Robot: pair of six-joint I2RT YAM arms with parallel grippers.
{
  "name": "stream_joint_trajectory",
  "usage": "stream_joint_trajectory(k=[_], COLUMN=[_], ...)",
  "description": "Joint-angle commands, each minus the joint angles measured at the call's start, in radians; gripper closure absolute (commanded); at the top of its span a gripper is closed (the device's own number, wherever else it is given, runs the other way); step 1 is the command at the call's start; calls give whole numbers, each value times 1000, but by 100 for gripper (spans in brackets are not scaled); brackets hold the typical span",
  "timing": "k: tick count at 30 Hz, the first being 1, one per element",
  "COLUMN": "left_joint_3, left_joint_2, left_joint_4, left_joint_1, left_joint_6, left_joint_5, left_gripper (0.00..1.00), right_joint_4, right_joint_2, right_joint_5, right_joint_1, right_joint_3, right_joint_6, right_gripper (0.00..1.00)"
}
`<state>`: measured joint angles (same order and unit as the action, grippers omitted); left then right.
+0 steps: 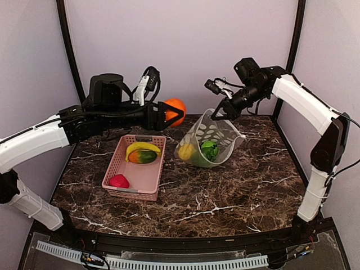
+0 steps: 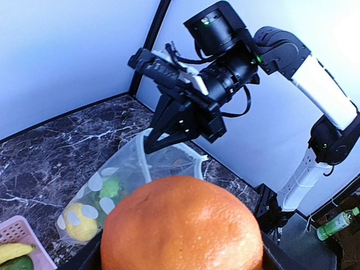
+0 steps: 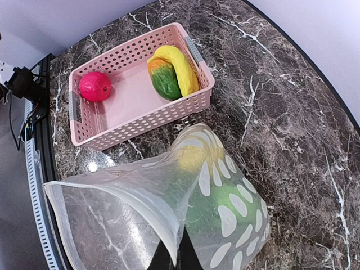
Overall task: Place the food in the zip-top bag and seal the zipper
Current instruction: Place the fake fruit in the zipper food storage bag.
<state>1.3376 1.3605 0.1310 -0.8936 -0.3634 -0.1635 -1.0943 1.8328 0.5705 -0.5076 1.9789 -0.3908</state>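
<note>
Grips the orange in the left hand, fingers closed snug on its sides, held high beyond the far right corner of the pink basket; raised, by the look of it, to clear the bag's rim ahead of a drop. Pinches one lip of the zip-top bag in the right hand, shut flat on the thin film, up and to the right of the basket. Hoists that lip to keep the mouth gaping away from the basket (otherwise limp, flat and closed, most likely). Leaves the bag's belly down on the counter just right of the basket, weighted by a yellow lemon-like piece and a green piece already inside.

Unsealed zipper: a thin clear strip along the open mouth, seemingly stiffer than the film, bowed into a loop. Waiting inside the basket: a banana curled over a green-and-orange piece at the far end, a magenta-red piece at the near left corner.

Glossy hard plastic for the fruit, with a fine pebbled skin on the orange (plain in the left wrist view); round, so liable to roll out of a slack grip. Crinkly clear film with white dots for the bag, sagging under its load. Rigid slotted pink walls for the basket. Polished dark marble pattern, veined white, for the counter; slick, probably, under the bag.
</note>
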Motion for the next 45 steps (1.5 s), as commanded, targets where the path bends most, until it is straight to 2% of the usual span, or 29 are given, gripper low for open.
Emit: stream_joint_trajectory(k=[1, 8, 19, 25, 33, 45], left_joint_3=[-21, -5, 57, 170, 266, 311], left_joint_2=[26, 110, 244, 362, 460, 551], left_joint_4=[-119, -124, -172, -95, -15, -8], left_joint_1=[-34, -64, -109, -136, -140, -140], left_joint_6=[-24, -41, -64, -62, -101, -120], left_joint_5=[-53, -70, -71, -59, 89, 186], left_gripper=[41, 40, 41, 41, 39, 39], right_joint_4=[17, 44, 38, 46, 62, 67], right_joint_2=[-17, -8, 7, -1, -35, -56], right_joint_5=[-52, -202, -79, -78, -68, -59], right_joint_1=[-9, -9, -8, -8, -8, -8], right_joint_3=[-34, -65, -22, -42, -84, -102], right_joint_6=[32, 80, 130, 131, 146, 153], right_gripper=[100, 100, 100, 100, 100, 100])
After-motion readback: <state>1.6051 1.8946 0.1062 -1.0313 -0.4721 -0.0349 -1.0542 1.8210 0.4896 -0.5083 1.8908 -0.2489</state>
